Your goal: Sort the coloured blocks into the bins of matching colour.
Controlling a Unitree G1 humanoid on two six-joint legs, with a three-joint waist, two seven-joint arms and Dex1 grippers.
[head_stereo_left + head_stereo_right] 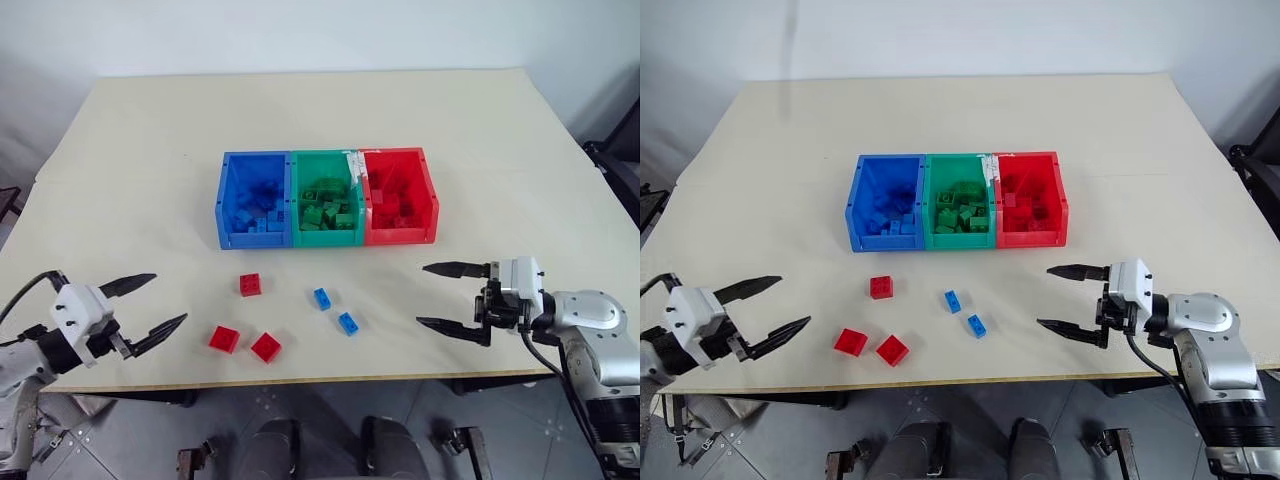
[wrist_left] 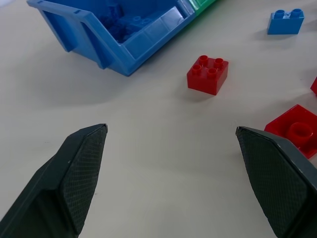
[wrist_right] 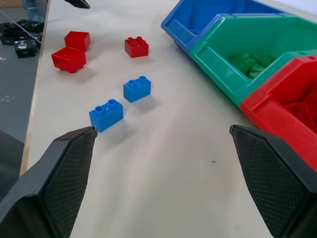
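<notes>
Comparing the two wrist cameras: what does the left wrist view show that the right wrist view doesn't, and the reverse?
Left wrist, not right wrist: the textured inner faces of the left gripper, jaws open, and the hollow underside of an overturned red block.

Right wrist, not left wrist: the right gripper, jaws open, the red bin, green blocks in the green bin, and a second blue block.

Both: the blue bin, the green bin's edge, the studs-up red block, one blue block, the table.

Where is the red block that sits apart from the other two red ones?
In the left eye view, that red block lies studs-up on the table, in front of the blue bin, left of the two blue blocks and behind the red pair.
</notes>
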